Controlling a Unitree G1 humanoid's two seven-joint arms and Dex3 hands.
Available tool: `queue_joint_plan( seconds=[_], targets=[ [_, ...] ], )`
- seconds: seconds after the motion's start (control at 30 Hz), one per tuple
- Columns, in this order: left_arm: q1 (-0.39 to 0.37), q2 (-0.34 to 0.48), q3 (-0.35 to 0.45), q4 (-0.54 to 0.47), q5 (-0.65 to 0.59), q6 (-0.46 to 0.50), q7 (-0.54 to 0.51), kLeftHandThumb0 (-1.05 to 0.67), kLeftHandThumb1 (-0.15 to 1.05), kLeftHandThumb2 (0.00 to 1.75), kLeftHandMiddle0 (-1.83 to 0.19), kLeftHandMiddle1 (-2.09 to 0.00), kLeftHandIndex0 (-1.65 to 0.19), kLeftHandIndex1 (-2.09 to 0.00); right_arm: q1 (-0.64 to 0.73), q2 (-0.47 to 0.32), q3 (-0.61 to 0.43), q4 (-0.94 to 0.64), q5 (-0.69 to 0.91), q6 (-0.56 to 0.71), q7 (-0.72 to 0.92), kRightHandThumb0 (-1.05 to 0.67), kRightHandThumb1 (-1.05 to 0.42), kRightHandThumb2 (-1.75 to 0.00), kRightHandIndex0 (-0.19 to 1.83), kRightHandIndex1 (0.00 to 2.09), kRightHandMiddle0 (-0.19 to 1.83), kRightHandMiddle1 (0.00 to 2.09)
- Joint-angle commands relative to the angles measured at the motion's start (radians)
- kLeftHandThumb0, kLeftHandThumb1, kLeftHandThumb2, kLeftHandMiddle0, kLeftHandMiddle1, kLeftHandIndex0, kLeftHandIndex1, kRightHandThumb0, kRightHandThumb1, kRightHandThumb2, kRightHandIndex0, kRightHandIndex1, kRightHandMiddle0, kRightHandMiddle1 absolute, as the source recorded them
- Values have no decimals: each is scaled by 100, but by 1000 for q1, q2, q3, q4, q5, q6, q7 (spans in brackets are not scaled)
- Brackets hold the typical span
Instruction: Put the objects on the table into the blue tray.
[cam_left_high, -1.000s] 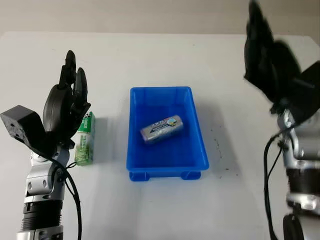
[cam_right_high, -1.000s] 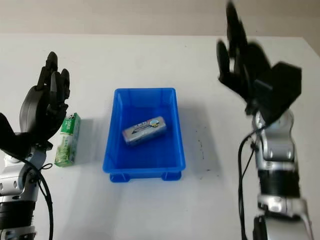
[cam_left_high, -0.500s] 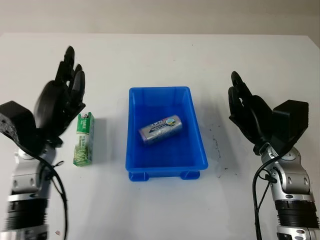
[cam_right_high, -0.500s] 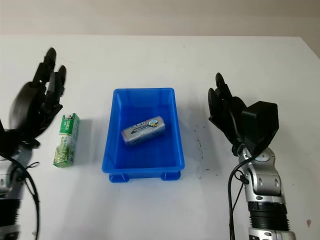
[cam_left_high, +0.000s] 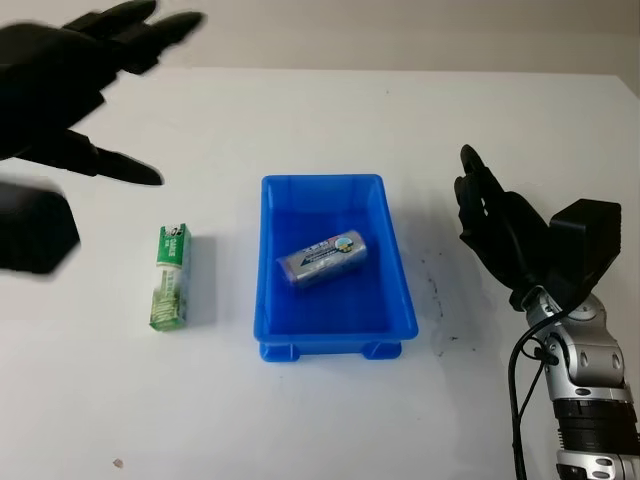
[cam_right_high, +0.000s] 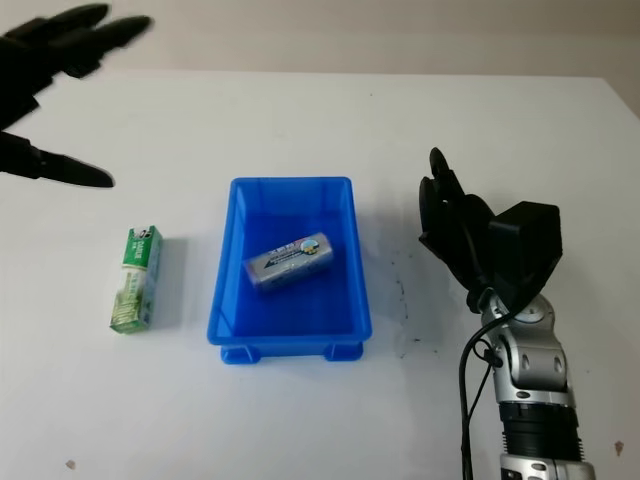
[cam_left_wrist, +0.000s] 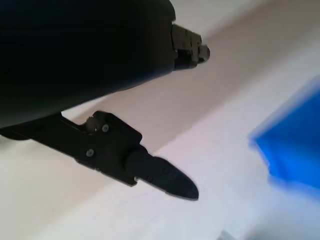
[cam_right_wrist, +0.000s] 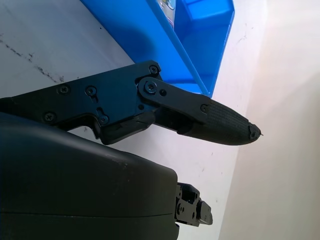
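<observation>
Green carton (cam_left_high: 169, 277) lies flat on the white table (cam_left_high: 320, 420), lengthwise away from the robot, just left of the blue tray (cam_left_high: 402, 300) w/ a bare strip between them; it's the one item not yet in. Grey-blue packet (cam_left_high: 323, 258) already sits diagonally on the tray floor, mid-tray. Left hand (cam_left_high: 70, 70) is up high over the far-left of the table, well apart from the carton, open, holding nothing. Right hand (cam_left_high: 500, 225) hangs right of the tray, open, nothing in it, near the tray's right wall but not touching. Risks, as I judge them: left hand has a long drop to the carton, so it could land off-centre and shove the carton sideways or spin it instead of closing round it; carton looks light & slim, prob. slides easily on the smooth top. A push toward the tray could jam it vs the wall. On the drop-in, carton may land on the packet and tip over the rim.
</observation>
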Motion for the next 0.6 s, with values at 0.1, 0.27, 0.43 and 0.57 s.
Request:
queue_joint_plan(
  seconds=[0.1, 0.27, 0.43, 0.57],
  targets=[
    [-89, 117, -185, 72, 521, -107, 555, -11, 104, 21, -10, -7, -10, -6, -33, -9, -10, 14, 8, -12, 9, -77, -105, -80, -19, 0, -19, 0],
    [-160, 136, -356, 145, 779, -86, 821, -11, 105, 31, -1, -3, -2, -3, -29, -11, -11, 11, 7, -5, 14, -78, -105, -80, -19, 0, -19, 0],
    [-224, 155, -463, 210, 874, -103, 924, -8, 105, 34, -6, -6, -8, -7, -19, -14, -17, -3, 8, 2, 13, -77, -105, -80, -19, 0, -19, 0],
    [-251, 160, -515, 246, 898, -106, 963, -12, 105, 35, -9, -7, -7, -6, -21, -14, -18, 0, 8, 5, 12, -77, -105, -80, -19, 0, -19, 0]
  ],
)
